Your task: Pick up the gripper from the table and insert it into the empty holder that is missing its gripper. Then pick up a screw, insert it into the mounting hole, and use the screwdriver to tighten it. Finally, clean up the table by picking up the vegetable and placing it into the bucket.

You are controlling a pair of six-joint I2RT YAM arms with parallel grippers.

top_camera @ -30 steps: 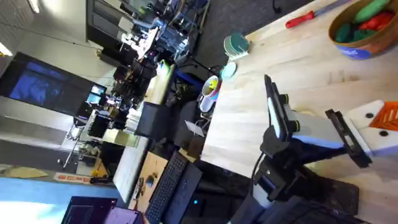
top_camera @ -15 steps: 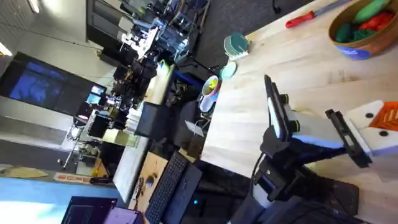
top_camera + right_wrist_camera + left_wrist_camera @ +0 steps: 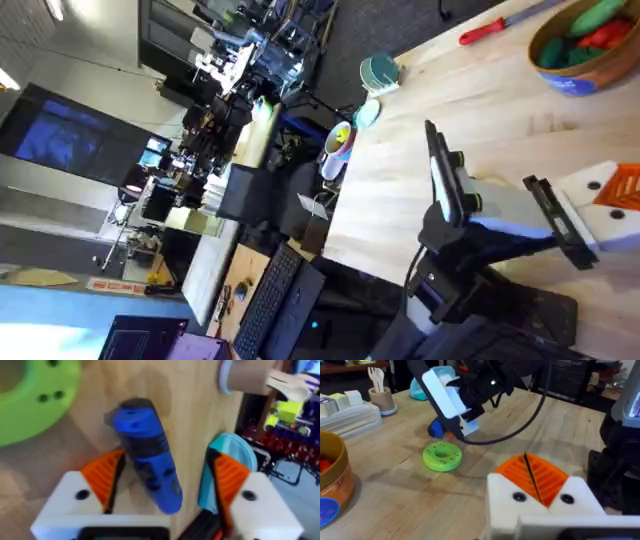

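Between the open right end effector's two orange pads lies one screwdriver.

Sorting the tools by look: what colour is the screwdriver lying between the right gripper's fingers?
Blue. The screwdriver shows best in the right wrist view, between the orange ribbed pads.

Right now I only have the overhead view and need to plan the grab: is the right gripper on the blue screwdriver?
Observer: Its wrist camera shows the right gripper open, straddling the screwdriver, which lies on the table.
Operator: Anything close beside it?
Observer: Yes, the left wrist view shows a green ring lying flat next to the screwdriver.
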